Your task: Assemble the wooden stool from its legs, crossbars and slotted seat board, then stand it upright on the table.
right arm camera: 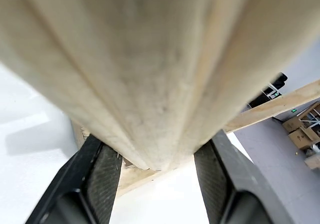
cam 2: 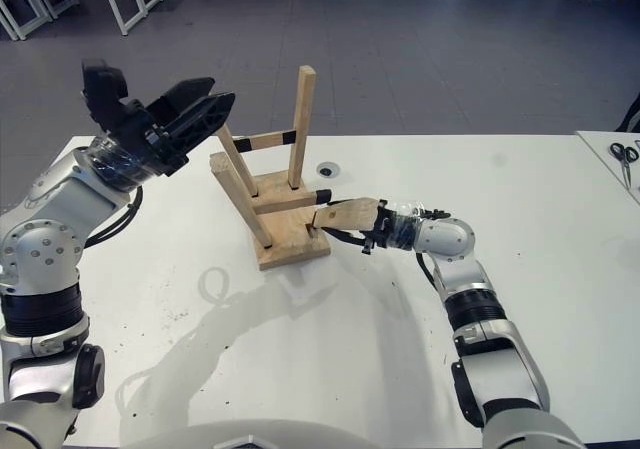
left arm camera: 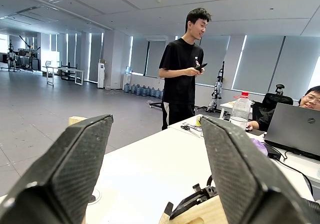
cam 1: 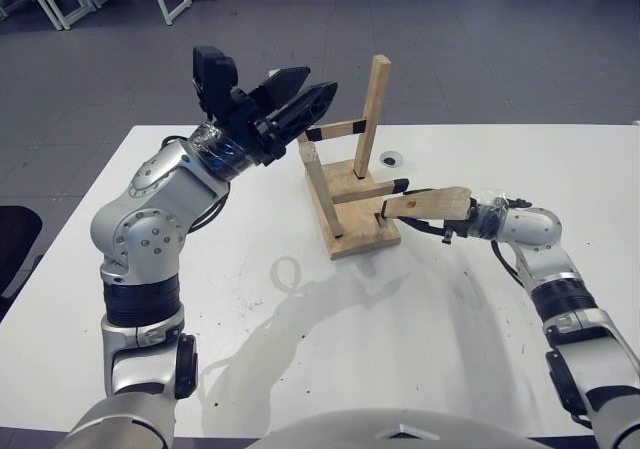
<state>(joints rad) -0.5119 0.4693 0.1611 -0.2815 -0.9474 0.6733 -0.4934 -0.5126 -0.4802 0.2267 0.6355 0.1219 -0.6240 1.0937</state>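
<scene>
The slotted seat board (cam 1: pixel 362 237) lies flat on the white table (cam 1: pixel 420 349). One leg (cam 1: pixel 373 109) stands upright from it and a second leg (cam 1: pixel 322 191) leans to the left. One black-tipped crossbar joins the upright leg to another back leg, and a lower one runs from the leaning leg to a free black tip. My right gripper (right arm camera: pixel 155 184) is shut on another wooden leg (cam 1: pixel 428 204), held nearly level with its tip against the board's right edge by the lower crossbar (cam 1: pixel 366 191). Raised just left of the leaning leg's top, my left gripper (cam 1: pixel 318 83) is open with nothing between its fingers (left arm camera: pixel 75 174).
A round cable hole (cam 1: pixel 390 156) sits in the table behind the stool. Scissors (cam 2: pixel 625 154) lie on a neighbouring table at the far right. The table's front and left areas are bare white surface.
</scene>
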